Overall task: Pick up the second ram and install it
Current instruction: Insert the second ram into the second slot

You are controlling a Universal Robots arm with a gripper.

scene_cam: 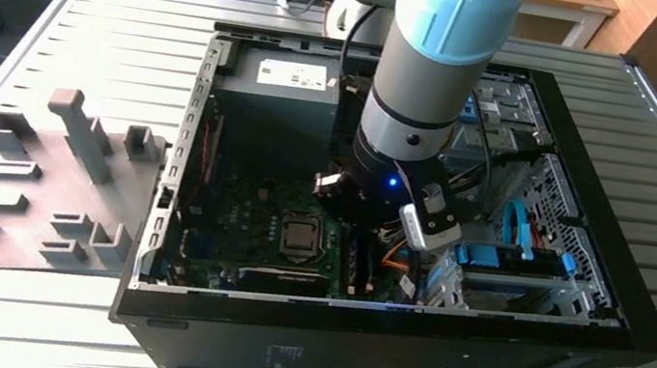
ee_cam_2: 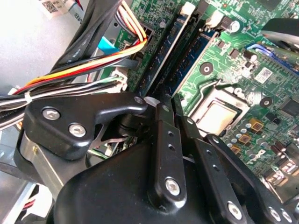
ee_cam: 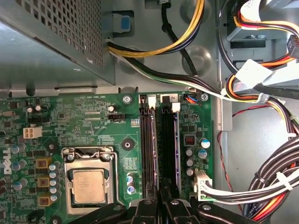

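Grey arm point(scene_cam: 427, 91) with light-blue joint caps, seemingly black end effector point(ee_cam_2: 169, 135).

Nothing here is safe to quote. White label point(scene_cam: 291, 74) on the power supply point(scene_cam: 263, 121), at 11 o'clock inside the case point(scene_cam: 342, 352) in the exterior view: print too small. Motherboard point(ee_cam: 93, 116) silkscreen in the first wrist view: tiny white marks, not legible.
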